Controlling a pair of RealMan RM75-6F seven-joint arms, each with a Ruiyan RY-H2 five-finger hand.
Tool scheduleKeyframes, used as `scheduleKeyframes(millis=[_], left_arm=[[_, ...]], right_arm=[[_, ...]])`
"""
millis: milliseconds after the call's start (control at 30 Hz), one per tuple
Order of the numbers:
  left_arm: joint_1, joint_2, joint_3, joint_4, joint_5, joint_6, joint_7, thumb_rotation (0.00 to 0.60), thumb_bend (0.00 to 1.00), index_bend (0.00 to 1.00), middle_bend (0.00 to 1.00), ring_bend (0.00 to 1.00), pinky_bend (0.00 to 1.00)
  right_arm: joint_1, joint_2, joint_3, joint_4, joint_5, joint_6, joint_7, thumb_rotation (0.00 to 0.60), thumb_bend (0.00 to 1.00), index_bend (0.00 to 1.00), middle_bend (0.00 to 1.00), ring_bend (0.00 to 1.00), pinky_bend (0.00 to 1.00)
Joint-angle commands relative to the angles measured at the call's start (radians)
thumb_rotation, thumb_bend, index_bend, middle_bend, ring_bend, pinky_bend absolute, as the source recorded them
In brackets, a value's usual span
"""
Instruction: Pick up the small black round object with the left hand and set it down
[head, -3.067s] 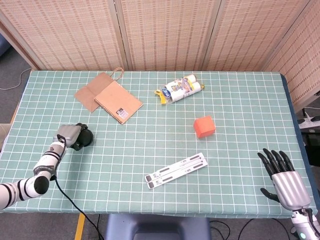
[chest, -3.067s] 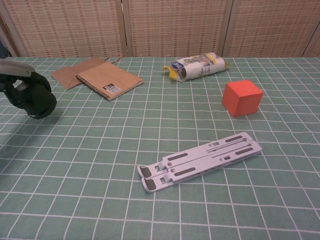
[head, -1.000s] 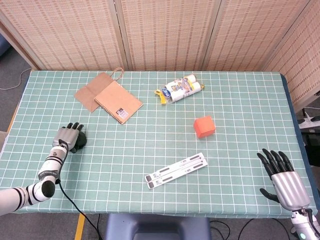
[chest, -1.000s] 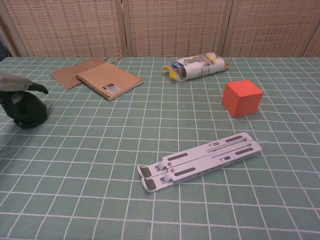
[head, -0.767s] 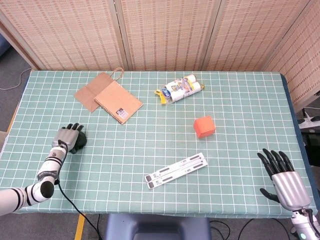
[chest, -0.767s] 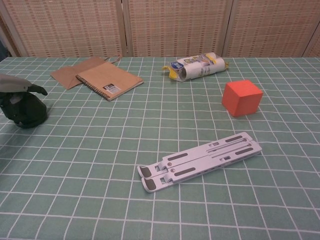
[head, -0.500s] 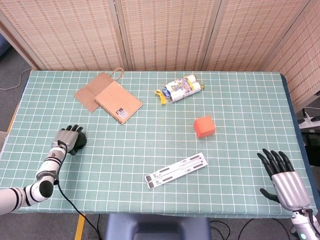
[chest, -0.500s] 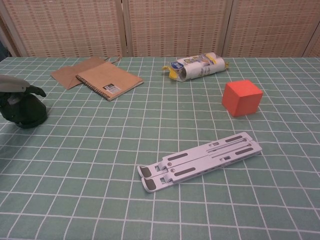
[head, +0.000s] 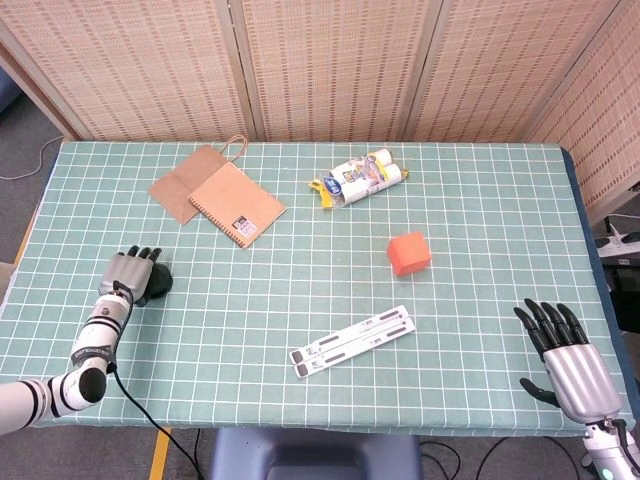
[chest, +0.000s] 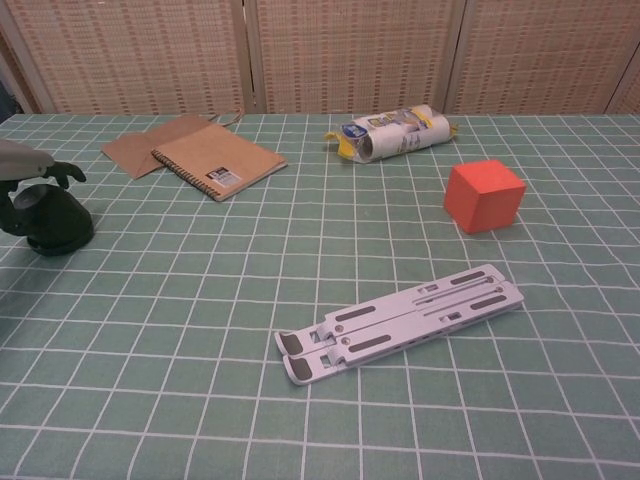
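Observation:
The small black round object (head: 157, 284) (chest: 52, 223) stands on the green checked tablecloth near the table's left edge. My left hand (head: 128, 270) (chest: 27, 165) hovers just above and left of it, fingers spread, with nothing held; whether a fingertip still touches the object I cannot tell. At the table's near right corner my right hand (head: 570, 362) hovers with fingers spread and empty, seen only in the head view.
A spiral notebook (head: 237, 203) lies on a brown paper bag (head: 178, 180) at the back left. A wrapped roll pack (head: 360, 178), an orange cube (head: 409, 253) and a white folding stand (head: 353, 341) lie in the middle.
The left hand set the black object down on the cloth, opened, and has moved slightly to the left. The right hand has not moved.

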Motion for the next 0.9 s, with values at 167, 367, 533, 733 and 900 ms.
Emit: scheduleKeyframes(millis=[167,367,533,733,900], left_arm=[[0.015,-0.012,-0.019,0.009,0.026,0.027,-0.005,0.600,0.37,0.22,0.26,0.29,0.43],[0.034,-0.005,-0.036,0.004,0.067,0.032,-0.026,0.600,0.37,0.36,0.36,0.40,0.52],[0.041,0.010,-0.048,-0.010,0.068,0.013,-0.037,0.600,0.38,0.38,0.40,0.43,0.55],[0.047,0.028,-0.065,-0.027,0.077,0.017,-0.050,0.600,0.39,0.38,0.42,0.45,0.57],[0.058,0.060,-0.082,-0.059,0.092,0.035,-0.066,0.600,0.39,0.39,0.43,0.46,0.57]], right_arm=[[0.000,-0.001,0.001,0.001,0.002,0.000,-0.001,0.600,0.06,0.00,0.00,0.00,0.00],[0.000,-0.003,0.002,0.000,0.003,-0.001,-0.004,0.600,0.06,0.00,0.00,0.00,0.00],[0.000,-0.002,0.001,0.000,0.001,-0.001,-0.002,0.600,0.06,0.00,0.00,0.00,0.00],[-0.001,0.001,0.000,-0.001,0.000,0.000,0.000,0.600,0.06,0.00,0.00,0.00,0.00],[-0.001,0.001,0.000,0.000,-0.001,0.001,-0.001,0.600,0.06,0.00,0.00,0.00,0.00]])
